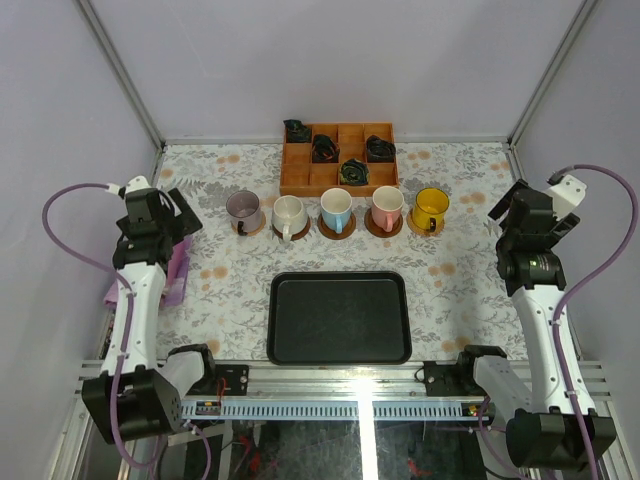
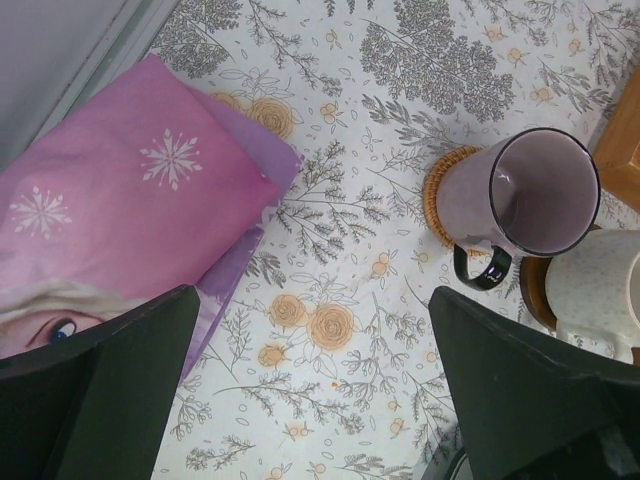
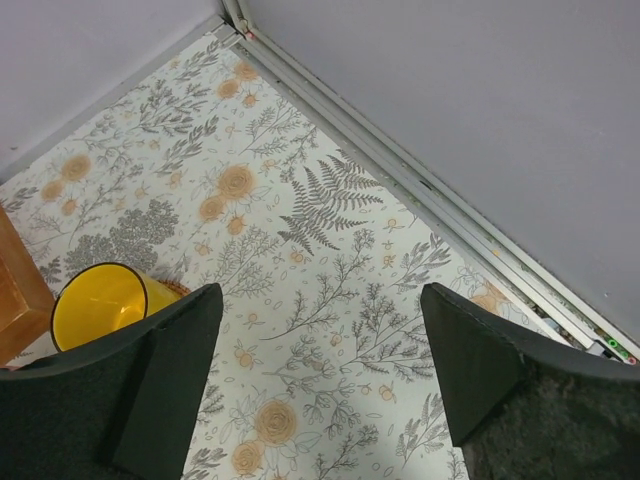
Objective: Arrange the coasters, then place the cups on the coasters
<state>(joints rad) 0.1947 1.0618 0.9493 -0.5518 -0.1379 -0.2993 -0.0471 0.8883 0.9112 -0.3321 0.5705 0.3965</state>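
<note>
Several cups stand in a row on coasters behind the tray: mauve-grey cup point(image 1: 243, 208), white cup point(image 1: 289, 214), light blue cup point(image 1: 336, 209), pink cup point(image 1: 386, 207) and yellow cup point(image 1: 431, 208). A tan woven coaster point(image 2: 437, 193) lies under the mauve-grey cup point(image 2: 520, 192), and a dark brown coaster point(image 2: 535, 290) under the white cup point(image 2: 600, 290). My left gripper point(image 1: 170, 213) hangs open left of the row, nothing between its fingers. My right gripper point(image 1: 512, 207) is open right of the yellow cup point(image 3: 100, 303), holding nothing.
A black rectangular tray point(image 1: 340, 317) lies at the table's near middle. An orange wooden compartment box point(image 1: 338, 157) with small dark bundles stands behind the cups. A pink and purple printed bag point(image 2: 110, 220) lies at the left edge under my left arm. Frame rails point(image 3: 420, 180) border the table.
</note>
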